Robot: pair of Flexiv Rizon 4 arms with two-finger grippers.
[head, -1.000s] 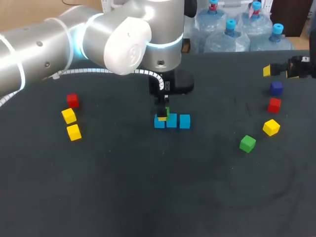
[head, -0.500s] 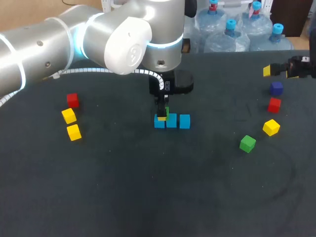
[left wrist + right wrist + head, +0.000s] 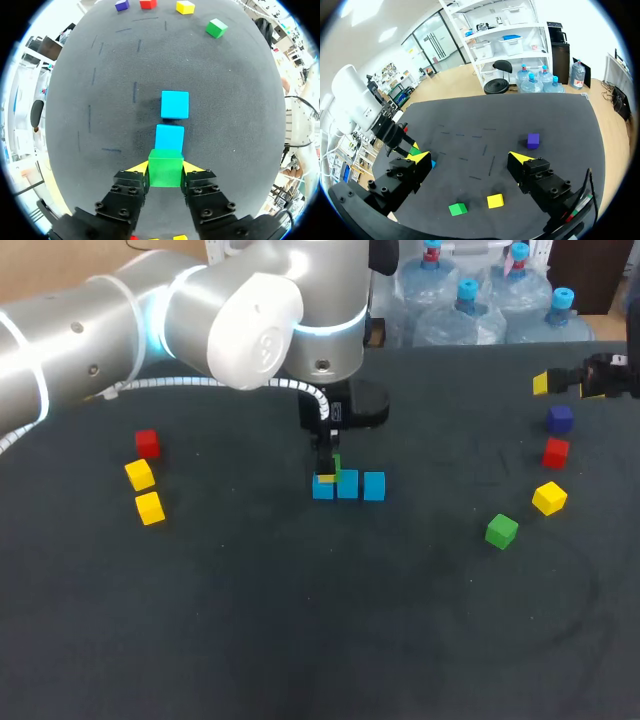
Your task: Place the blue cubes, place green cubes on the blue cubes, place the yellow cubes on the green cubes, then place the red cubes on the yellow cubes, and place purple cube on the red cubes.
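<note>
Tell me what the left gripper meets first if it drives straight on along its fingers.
Likely the leftmost blue cube, right under the green cube held in the left gripper; depth is unclear.

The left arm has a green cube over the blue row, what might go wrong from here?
1. The green cube, clamped in the left gripper, hides whatever sits beneath it, so alignment can't be checked. Released off-centre, it may tip off.
2. It hangs right beside the nearest visible blue cube, and lowering could nudge that one out of line.
</note>
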